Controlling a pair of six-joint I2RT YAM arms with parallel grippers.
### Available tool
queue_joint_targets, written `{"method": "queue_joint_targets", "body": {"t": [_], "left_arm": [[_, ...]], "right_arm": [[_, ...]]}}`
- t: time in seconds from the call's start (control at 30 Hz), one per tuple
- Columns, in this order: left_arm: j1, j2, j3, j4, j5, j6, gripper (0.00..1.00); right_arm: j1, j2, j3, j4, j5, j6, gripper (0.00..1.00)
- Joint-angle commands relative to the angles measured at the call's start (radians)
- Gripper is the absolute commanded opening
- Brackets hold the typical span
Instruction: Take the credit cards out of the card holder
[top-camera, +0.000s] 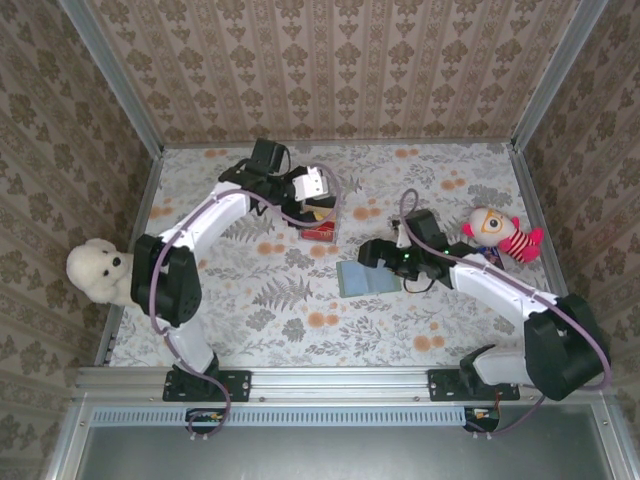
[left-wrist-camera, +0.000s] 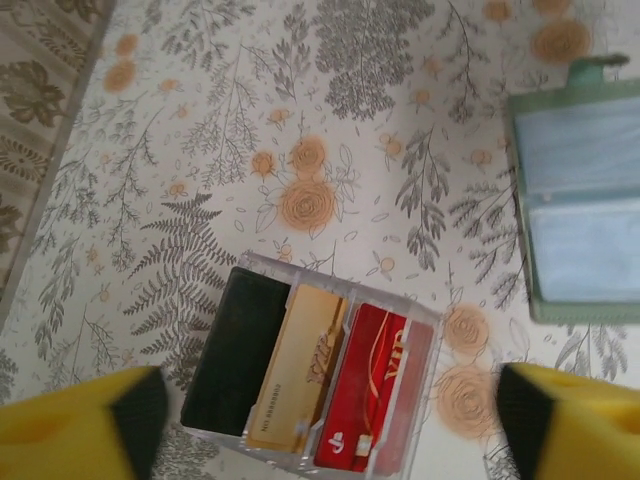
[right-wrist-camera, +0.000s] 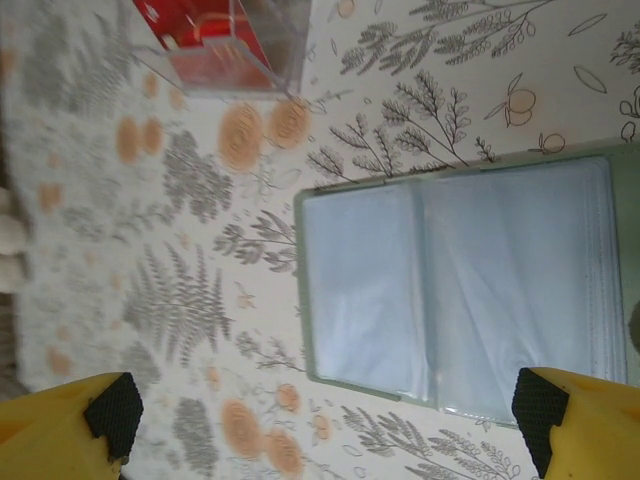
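Observation:
The card holder (top-camera: 367, 277) lies open and flat on the floral table, a grey-green bifold with clear sleeves (right-wrist-camera: 460, 290) in which I see no card. Its edge also shows at the right of the left wrist view (left-wrist-camera: 580, 200). The credit cards stand in a clear box (left-wrist-camera: 310, 370): a black one (left-wrist-camera: 235, 350), a gold one (left-wrist-camera: 295, 370) and a red one (left-wrist-camera: 375, 390). My left gripper (left-wrist-camera: 325, 425) hangs open above this box, yellow fingers wide to either side. My right gripper (right-wrist-camera: 325, 420) is open over the holder's far edge, holding nothing.
A white teddy bear (top-camera: 95, 270) sits at the table's left edge. At the right lies a doll in red stripes (top-camera: 500, 235). The clear box (top-camera: 318, 222) stands behind and left of the holder. Patterned walls close the table on three sides.

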Motion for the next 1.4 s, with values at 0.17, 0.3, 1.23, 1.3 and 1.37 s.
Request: {"method": "queue_joint_targets", "body": {"t": [0.17, 0.3, 1.23, 1.3, 1.37], "left_arm": [[-0.004, -0.156, -0.26, 0.293, -0.077, -0.377, 1.0], [-0.008, -0.227, -0.368, 0.372, -0.257, -0.644, 1.0], [0.094, -0.564, -0.584, 0.218, -0.861, -1.362, 1.0], [0.109, -0.589, -0.597, 0.208, -0.87, -1.362, 1.0], [0.128, -0.605, -0.609, 0.196, -0.869, -1.366, 1.0]], "right_arm": [[0.173, 0.207, 0.179, -0.22, 0.341, -0.132, 0.93], [0.215, 0.288, 0.236, -0.26, 0.394, -0.151, 0.93], [0.26, 0.578, 0.332, -0.342, 0.496, -0.147, 0.92], [0.26, 0.591, 0.332, -0.354, 0.529, -0.142, 0.9], [0.26, 0.598, 0.326, -0.355, 0.552, -0.138, 0.88]]}}
